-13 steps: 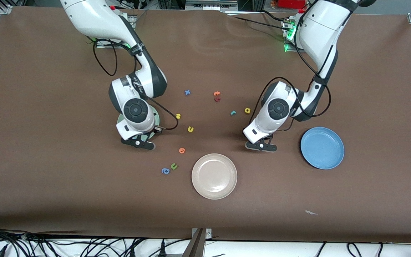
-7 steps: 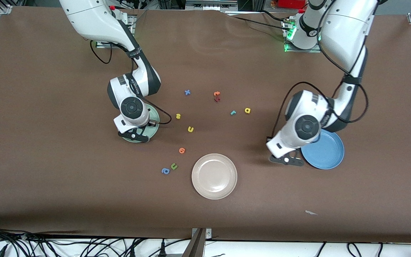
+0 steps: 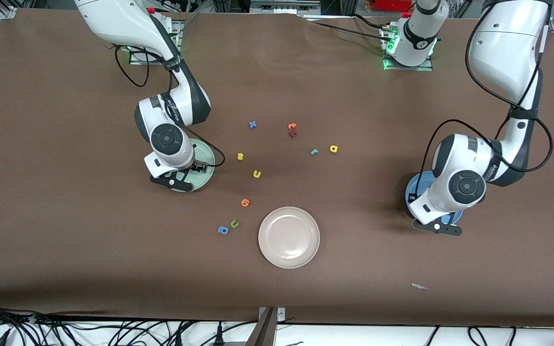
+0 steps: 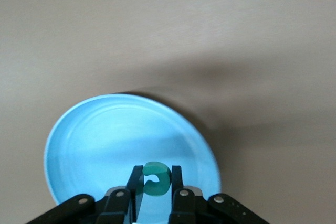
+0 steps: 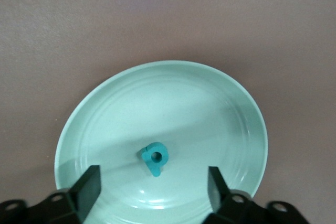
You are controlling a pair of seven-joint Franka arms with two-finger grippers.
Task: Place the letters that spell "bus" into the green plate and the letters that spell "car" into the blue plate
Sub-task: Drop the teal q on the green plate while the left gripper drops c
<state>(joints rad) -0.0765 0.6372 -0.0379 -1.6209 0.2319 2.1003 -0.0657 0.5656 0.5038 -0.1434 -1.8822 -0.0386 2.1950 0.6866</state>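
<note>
The brown table fills the front view, and my two arms reach down into it from the top edge.

Of the three plates, the cream-white plate lies in the lower middle of the frame, nearest the front camera. The blue plate lies toward my left arm's end of the table, mostly covered by my left wrist. The green plate lies toward my right arm's end, half under my right wrist.

My left gripper hangs over the blue plate. Its jaws are pinched nearly together on the teal "c", which is held level between the fingertips above the plate's floor.

My right gripper hangs over the green plate. Its jaws are spread wide and grip nothing. The teal "b" lies flat on the plate's floor between them, touching neither finger.

The loose letters lie on bare table in the middle of the frame. The yellow "s" and yellow "u" are near the green plate. The teal "r" and yellow "a" lie side by side closer to the centre. Above them are the blue "x" and an orange letter touching a dark red one. Lower down are another orange letter, the green "u" and the blue "a".
</note>
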